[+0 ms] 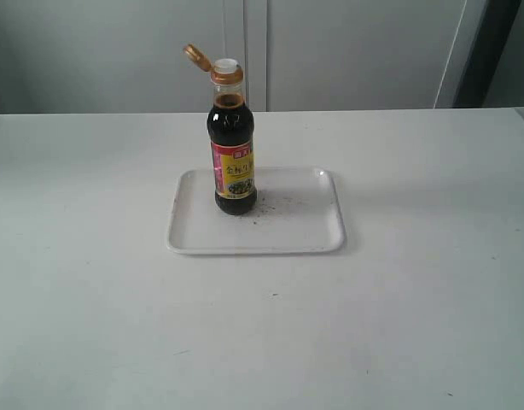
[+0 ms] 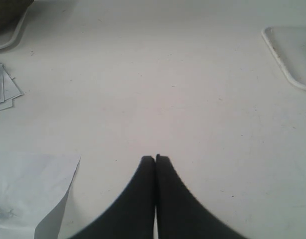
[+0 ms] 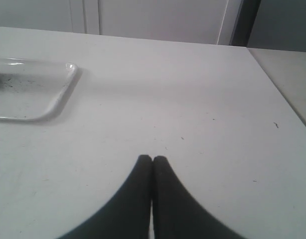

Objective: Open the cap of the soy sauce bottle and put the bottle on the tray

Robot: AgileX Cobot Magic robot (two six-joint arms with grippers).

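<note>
The soy sauce bottle (image 1: 234, 158) stands upright on the tray (image 1: 303, 231), left of its centre, its cap (image 1: 196, 56) flipped back off the spout. Both the left gripper (image 2: 155, 158) and right gripper (image 3: 152, 158) hover pressed closed, empty, over the bare surface (image 1: 416, 325). Any stray sweep could topple it (open spout, so spillage).

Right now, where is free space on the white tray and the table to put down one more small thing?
The flat white rectangular tray is bare right of the dark soy sauce bottle, apart from dark specks near the bottle base. The white table is bare in front of and right of the tray. Loose white papers lie near the left gripper.
</note>
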